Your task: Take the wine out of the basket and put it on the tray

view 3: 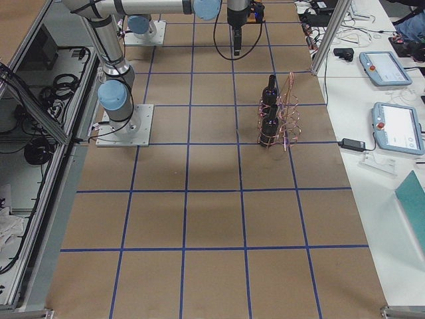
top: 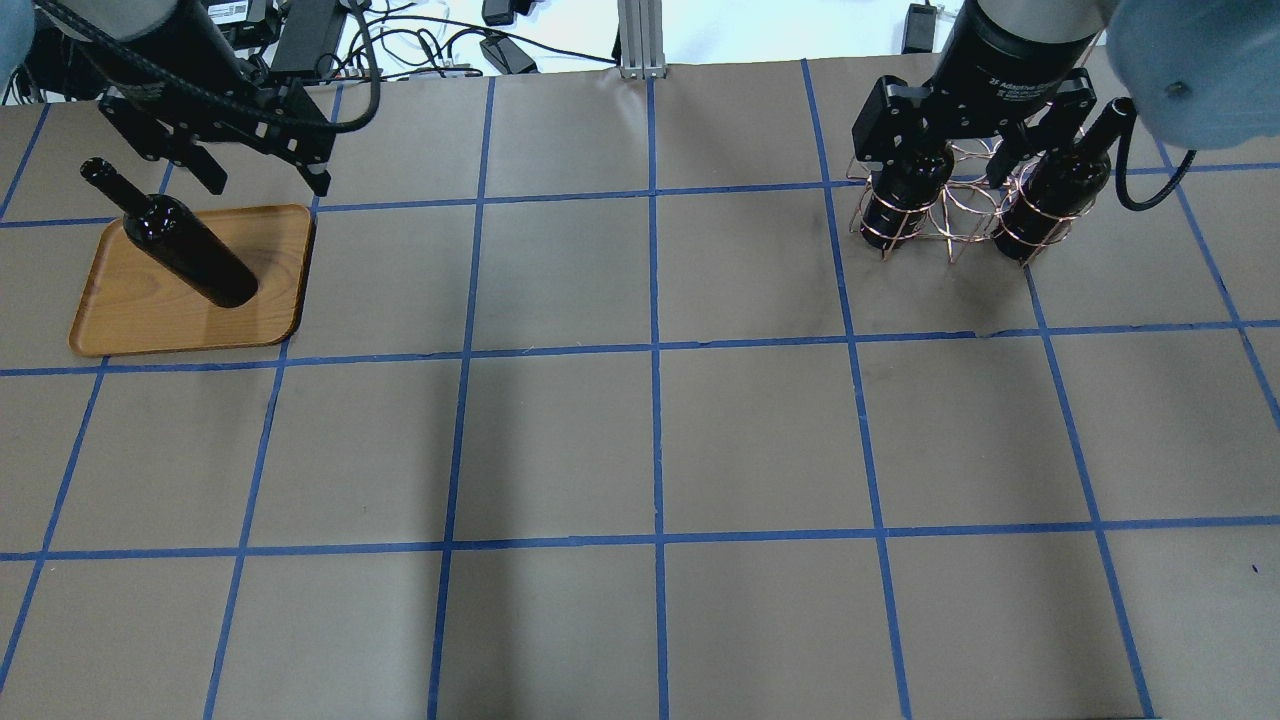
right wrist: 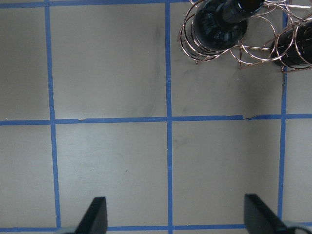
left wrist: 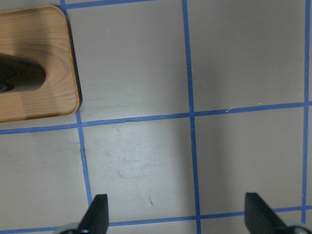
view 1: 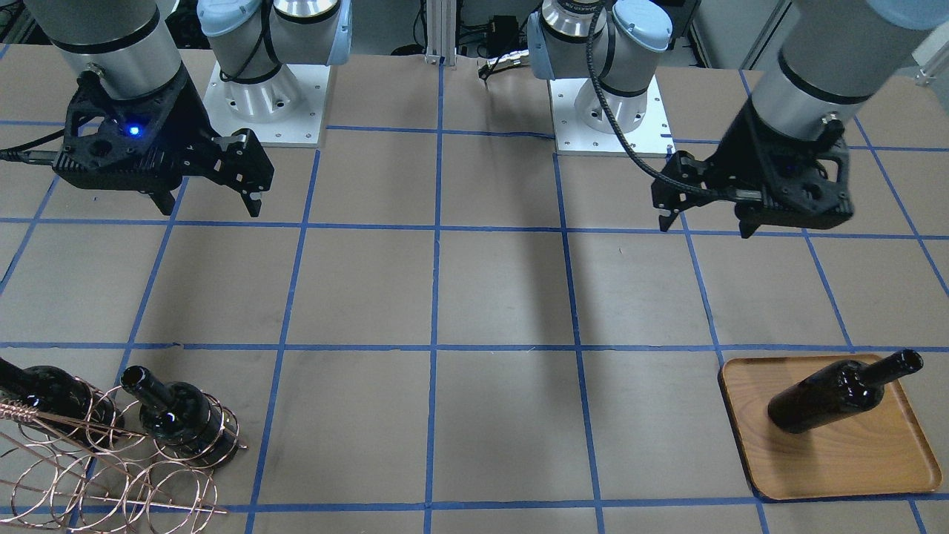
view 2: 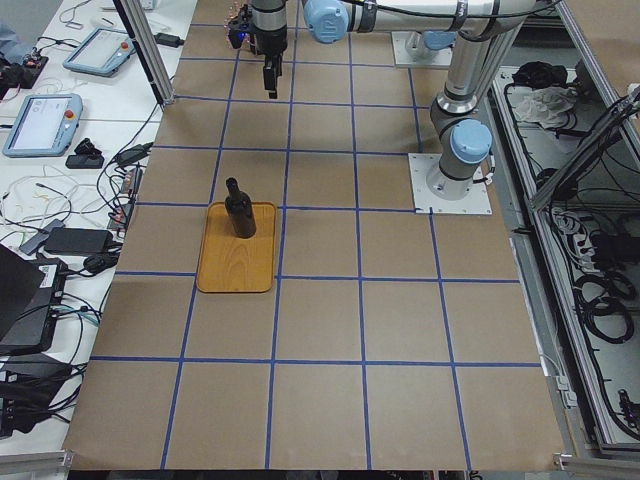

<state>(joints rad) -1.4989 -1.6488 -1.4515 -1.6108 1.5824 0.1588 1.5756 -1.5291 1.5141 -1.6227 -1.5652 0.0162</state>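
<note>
A table covered in brown paper [top: 760,440] is ruled into squares by blue tape lines [top: 655,350]. An aluminium post [top: 633,35] stands at its far edge. White side benches [view 3: 358,106] carry teach pendants [view 3: 397,127], loose cables [view 2: 70,210] and what may be a laptop [view 2: 22,300]. The shadows are soft.

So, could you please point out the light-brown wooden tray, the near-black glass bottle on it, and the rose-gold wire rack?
light-brown wooden tray [top: 150,322]: overhead view, bare wood beside the bottle.
near-black glass bottle [top: 192,256]: overhead view, middle of its body.
rose-gold wire rack [top: 962,212]: overhead view, rings at its middle.
</note>
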